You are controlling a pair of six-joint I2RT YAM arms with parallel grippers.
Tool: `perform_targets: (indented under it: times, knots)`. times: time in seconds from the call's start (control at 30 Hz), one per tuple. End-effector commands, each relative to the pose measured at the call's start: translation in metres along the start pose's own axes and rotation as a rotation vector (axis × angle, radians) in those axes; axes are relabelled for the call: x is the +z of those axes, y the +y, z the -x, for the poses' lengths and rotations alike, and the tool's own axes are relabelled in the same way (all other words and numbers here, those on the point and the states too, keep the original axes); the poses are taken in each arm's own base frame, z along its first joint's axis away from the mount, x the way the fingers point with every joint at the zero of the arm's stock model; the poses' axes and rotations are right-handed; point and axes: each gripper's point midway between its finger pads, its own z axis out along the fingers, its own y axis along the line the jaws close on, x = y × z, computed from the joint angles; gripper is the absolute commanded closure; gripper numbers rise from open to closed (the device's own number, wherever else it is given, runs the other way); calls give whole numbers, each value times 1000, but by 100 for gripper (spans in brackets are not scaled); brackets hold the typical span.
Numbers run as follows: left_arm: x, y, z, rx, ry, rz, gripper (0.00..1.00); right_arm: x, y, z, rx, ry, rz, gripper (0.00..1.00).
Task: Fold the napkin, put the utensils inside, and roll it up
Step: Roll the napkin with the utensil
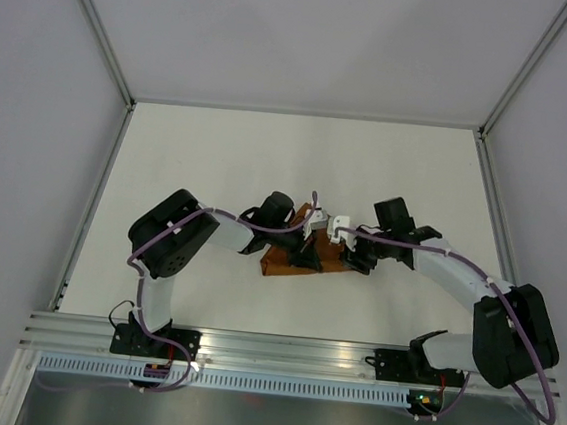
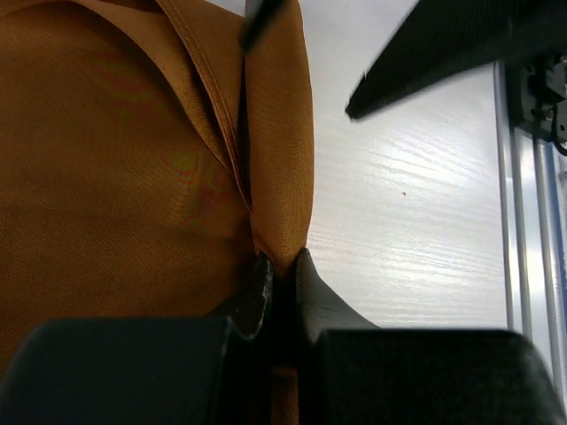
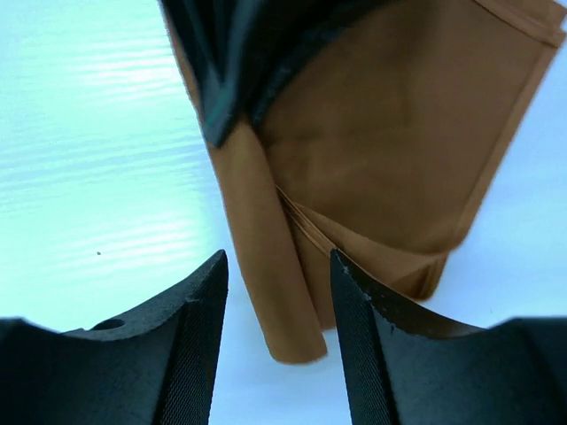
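Observation:
The rust-orange napkin [image 1: 284, 260] lies folded near the table's middle, partly under both grippers. My left gripper [image 2: 282, 258] is shut on a pinched fold of the napkin [image 2: 133, 177] at its edge. My right gripper [image 3: 279, 266] is open, and its jaws straddle the end of a rolled edge of the napkin [image 3: 266, 257] without gripping it. In the top view the left gripper [image 1: 307, 247] and right gripper [image 1: 345, 251] sit close together over the cloth. No utensils are in view.
The white table [image 1: 198, 164] is walled on three sides. An aluminium rail [image 1: 280, 351] runs along the near edge and shows in the left wrist view [image 2: 532, 221]. Purple cables run along both arms.

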Motion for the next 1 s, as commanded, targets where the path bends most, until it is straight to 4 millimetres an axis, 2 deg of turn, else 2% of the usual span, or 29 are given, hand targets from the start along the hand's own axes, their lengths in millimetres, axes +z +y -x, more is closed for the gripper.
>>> perform_targets:
  times: [0.0,0.03,0.07,0.1,0.23,0.47,0.57,0.8,0.93,0.97]
  knots:
    - [-2,-9,-47,-185,113,-49,98,11,-1,10,-197,-11,-109,44]
    - [-2,-9,-45,-186,111,-53,98,13,-1,14,-227,-24,-133,43]
    - [-2,-8,-47,-194,113,-62,98,19,7,18,-256,-27,-125,43]
    - [-2,-9,-49,-202,120,-64,98,22,10,11,-262,0,-135,42]
    - [0,-8,-49,-206,122,-71,98,35,17,14,-308,10,-135,42]
    - [0,-7,-50,-254,128,-76,98,49,27,8,-334,44,-109,44]
    - [0,-7,-50,-260,130,-76,98,54,31,3,-338,68,-89,48]
    - [-1,-6,-50,-260,132,-76,98,53,37,-3,-339,92,-60,50]
    - [-1,-6,-49,-257,131,-71,96,57,41,-9,-323,114,-25,62]
    - [-2,-4,-49,-256,129,-64,93,58,42,-10,-314,118,-17,73]
